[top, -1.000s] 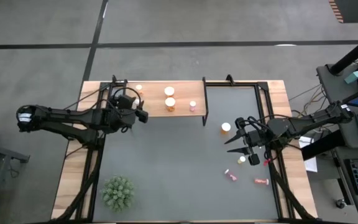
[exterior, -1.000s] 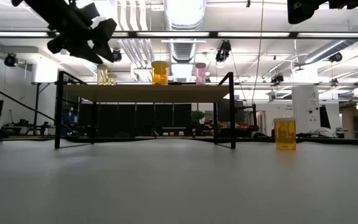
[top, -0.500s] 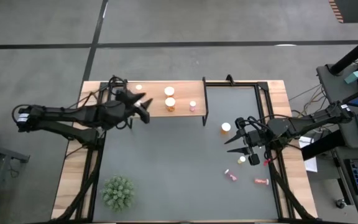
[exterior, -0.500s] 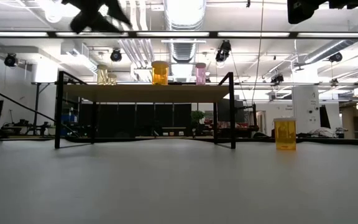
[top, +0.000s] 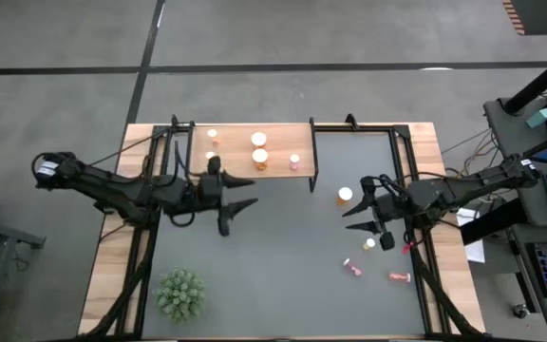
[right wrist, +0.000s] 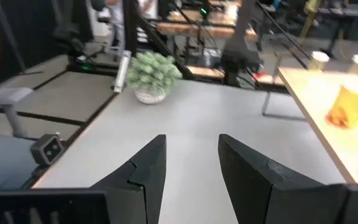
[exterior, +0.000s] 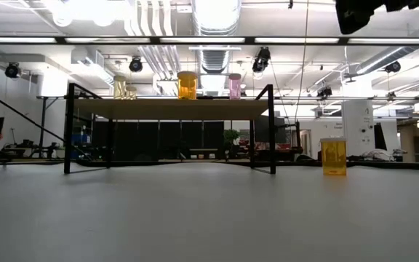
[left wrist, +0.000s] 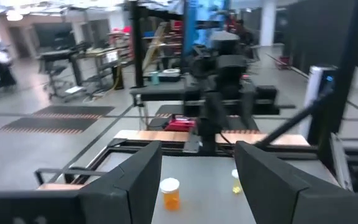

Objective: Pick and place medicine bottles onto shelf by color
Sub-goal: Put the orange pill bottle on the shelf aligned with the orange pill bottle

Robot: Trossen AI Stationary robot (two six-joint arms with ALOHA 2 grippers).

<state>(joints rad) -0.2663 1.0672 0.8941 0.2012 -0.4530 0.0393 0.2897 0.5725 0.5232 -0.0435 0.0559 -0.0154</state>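
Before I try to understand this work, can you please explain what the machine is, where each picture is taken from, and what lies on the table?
These are two dark robot arms at a grey table. One camera looks straight down, one sits at table height, and one rides on each wrist. The left hand hangs open in front of the wooden shelf and holds nothing. The right hand is also open and empty, near an orange bottle standing on the table. The shelf carries five small bottles. Two pink bottles lie on their sides. A green plant stands at the near left.
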